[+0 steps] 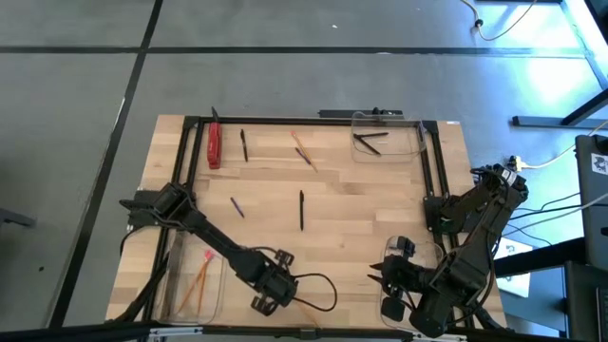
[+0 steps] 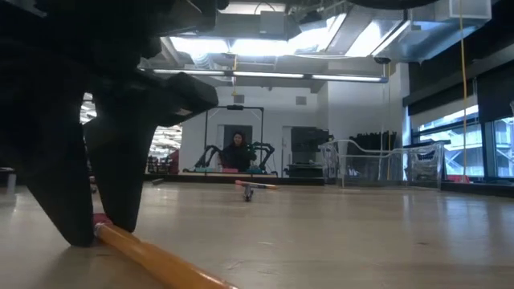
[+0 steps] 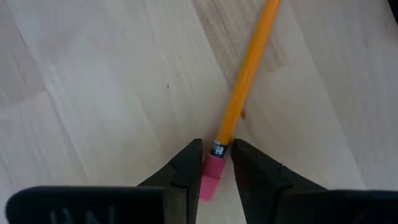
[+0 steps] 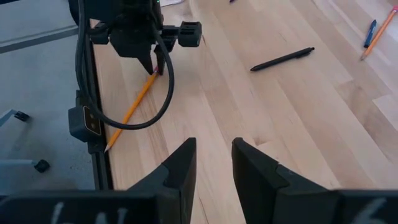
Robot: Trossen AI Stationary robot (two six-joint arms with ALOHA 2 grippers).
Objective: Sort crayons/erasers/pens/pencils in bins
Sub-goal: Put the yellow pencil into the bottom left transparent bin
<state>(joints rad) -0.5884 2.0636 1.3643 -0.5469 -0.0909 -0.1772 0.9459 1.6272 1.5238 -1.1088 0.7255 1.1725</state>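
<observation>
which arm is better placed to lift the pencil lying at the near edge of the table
Left. The left claw is down on the table with its fingers either side of the pencil at its pink eraser end. The right claw hovers open and empty over bare wood, away from it.

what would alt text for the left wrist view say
The left hand straddles the pink eraser end of an orange-yellow pencil, a finger close on each side. The pencil lies flat on the light wooden table, running diagonally away from the hand.
</observation>
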